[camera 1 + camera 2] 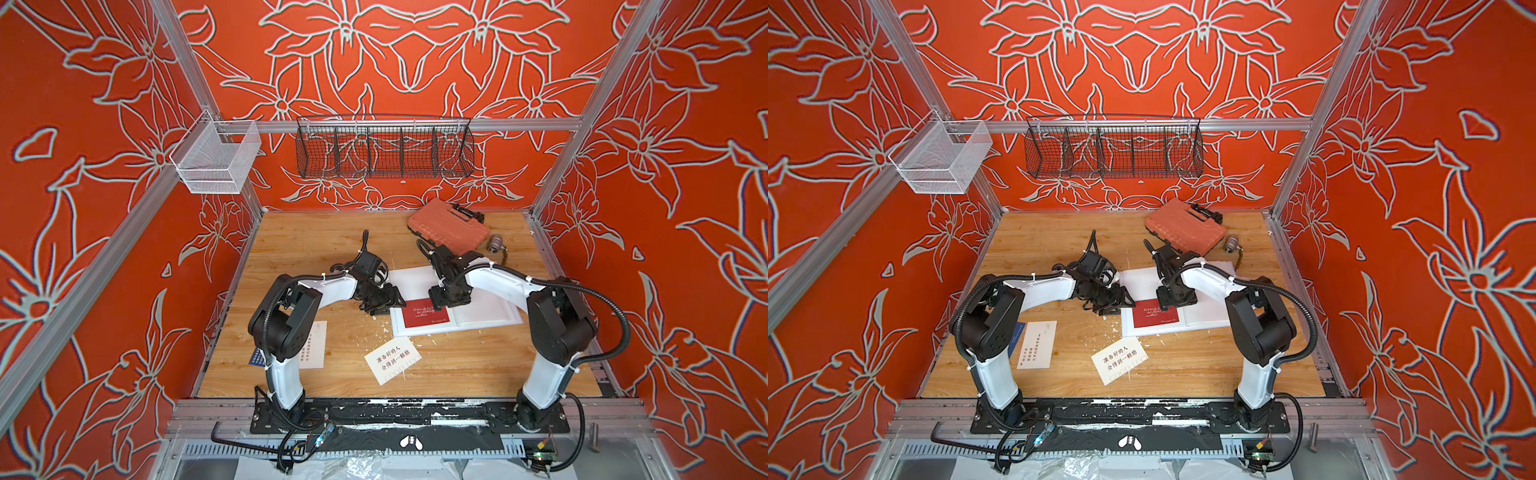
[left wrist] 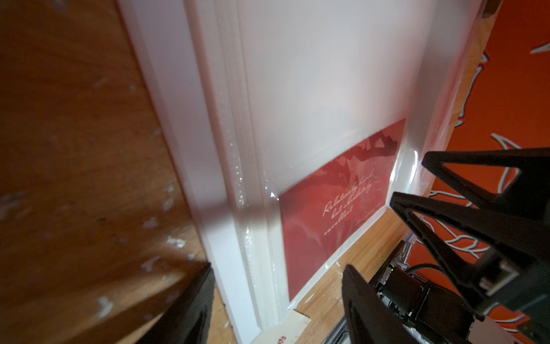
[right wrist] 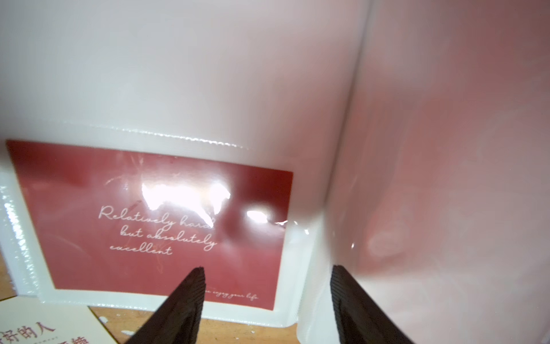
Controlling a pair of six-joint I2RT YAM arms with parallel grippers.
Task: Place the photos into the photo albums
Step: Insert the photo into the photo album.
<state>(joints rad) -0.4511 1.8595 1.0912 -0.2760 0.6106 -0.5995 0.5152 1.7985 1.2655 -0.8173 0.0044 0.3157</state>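
The photo album lies open on the wooden table. A dark red photo with white cursive lies under glossy film on its left page. My left gripper is open, its fingers straddling the album's left edge with nothing held. My right gripper hovers open over the red photo's edge and the spine fold. A white photo with black Chinese text lies in front of the album. Another white photo and a navy one lie partly under the left arm.
An orange ribbed case and a small metal fitting sit at the back right. A black wire basket and a white mesh basket hang on the frame. White flecks litter the wood near the album.
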